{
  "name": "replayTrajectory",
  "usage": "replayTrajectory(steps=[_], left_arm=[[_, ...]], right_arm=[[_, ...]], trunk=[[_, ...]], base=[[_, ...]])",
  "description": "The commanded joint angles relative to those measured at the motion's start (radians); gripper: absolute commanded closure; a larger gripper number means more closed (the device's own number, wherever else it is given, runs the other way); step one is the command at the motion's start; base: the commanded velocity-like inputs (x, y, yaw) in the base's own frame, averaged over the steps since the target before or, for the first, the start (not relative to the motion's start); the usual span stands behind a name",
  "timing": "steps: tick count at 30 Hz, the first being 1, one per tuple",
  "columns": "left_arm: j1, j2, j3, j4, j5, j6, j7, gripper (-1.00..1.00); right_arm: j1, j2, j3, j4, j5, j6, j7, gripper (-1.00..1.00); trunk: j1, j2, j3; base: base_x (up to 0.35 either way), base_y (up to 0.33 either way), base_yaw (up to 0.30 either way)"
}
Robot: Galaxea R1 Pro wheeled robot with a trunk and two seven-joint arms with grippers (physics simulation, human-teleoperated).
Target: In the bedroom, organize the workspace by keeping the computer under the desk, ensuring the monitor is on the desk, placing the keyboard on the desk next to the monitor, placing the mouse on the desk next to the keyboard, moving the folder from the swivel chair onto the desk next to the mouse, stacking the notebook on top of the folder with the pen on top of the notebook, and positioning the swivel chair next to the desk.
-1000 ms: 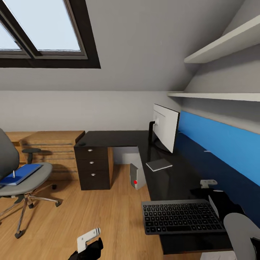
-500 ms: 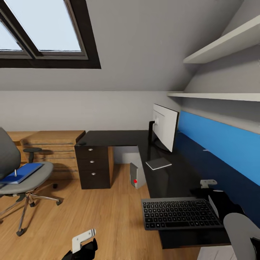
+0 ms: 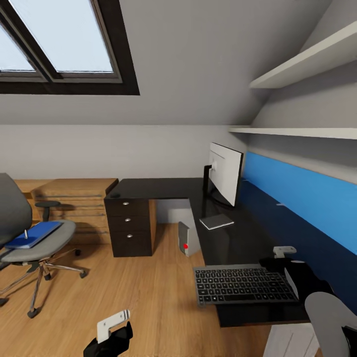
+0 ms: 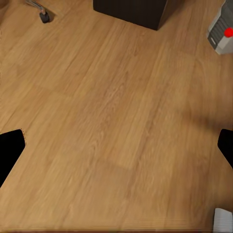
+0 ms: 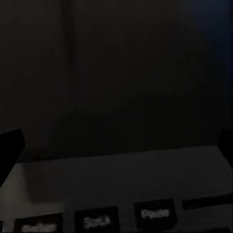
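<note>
The black desk (image 3: 163, 189) carries the monitor (image 3: 224, 176) with its white back toward me. The light-grey notebook (image 3: 216, 221) lies in front of it, and the keyboard (image 3: 243, 285) lies at the near end. A small dark lump (image 3: 115, 195) on the desk's far left corner may be the mouse. Under the desk stands the computer (image 3: 186, 239). At the left, the swivel chair (image 3: 42, 248) holds the blue folder (image 3: 34, 234), with the thin pen (image 3: 26, 233) upright on it. My right gripper (image 3: 284, 254) (image 5: 116, 145) hangs open over the keyboard's far right edge. My left gripper (image 3: 113, 325) (image 4: 116, 150) is open above the floor.
A black drawer unit (image 3: 130, 228) stands under the desk's left wing, with low light-wood shelving (image 3: 74, 198) beside it. White shelves (image 3: 297, 131) and a blue wall panel (image 3: 302, 198) run along the right wall. Wood floor (image 3: 148, 297) lies between chair and desk.
The whole view has drawn back and shifted slightly, so the camera moved. Keyboard, notebook and monitor keep their places on the desk. My left gripper sits a little further left in view.
</note>
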Motion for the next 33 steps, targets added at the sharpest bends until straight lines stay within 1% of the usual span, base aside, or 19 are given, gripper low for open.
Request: replayTrajectory(steps=[1, 19, 25, 27, 29, 33], left_arm=[[0.0, 0.0, 0.0, -0.002, 0.005, 0.003, 0.006, -1.0], [0.0, -0.001, -0.004, 0.004, 0.007, 0.004, 0.004, -1.0], [0.0, -0.001, -0.007, 0.013, 0.005, 0.004, 0.002, -1.0], [0.0, -0.001, -0.008, 0.014, 0.005, 0.004, 0.001, -1.0], [0.0, -0.001, -0.008, 0.015, 0.005, 0.004, 0.001, -1.0], [0.0, -0.001, -0.007, 0.018, 0.004, 0.004, 0.001, -1.0]], right_arm=[[0.0, 0.001, -0.008, -0.002, 0.012, 0.004, 0.009, -1.0], [0.0, 0.001, -0.008, -0.003, 0.012, 0.002, 0.009, -1.0], [0.0, 0.001, -0.009, -0.005, 0.012, 0.001, 0.006, -1.0], [0.0, 0.0, -0.009, -0.006, 0.012, 0.001, -0.002, -1.0], [0.0, 0.0, -0.01, -0.005, 0.012, 0.001, -0.034, -1.0], [0.0, 0.0, -0.01, -0.005, 0.012, 0.003, -0.05, -1.0]], trunk=[[0.0, -0.001, -0.001], [0.0, -0.001, -0.001], [0.0, -0.001, -0.001], [0.0, -0.001, -0.001], [0.0, -0.001, -0.001], [0.0, -0.001, -0.001]], base=[[-0.227, 0.0, 0.0], [-0.011, -0.001, 0.0], [0.11, -0.13, 0.0], [0.059, -0.065, 0.0], [0.014, -0.016, 0.0], [0.005, -0.081, 0.0]])
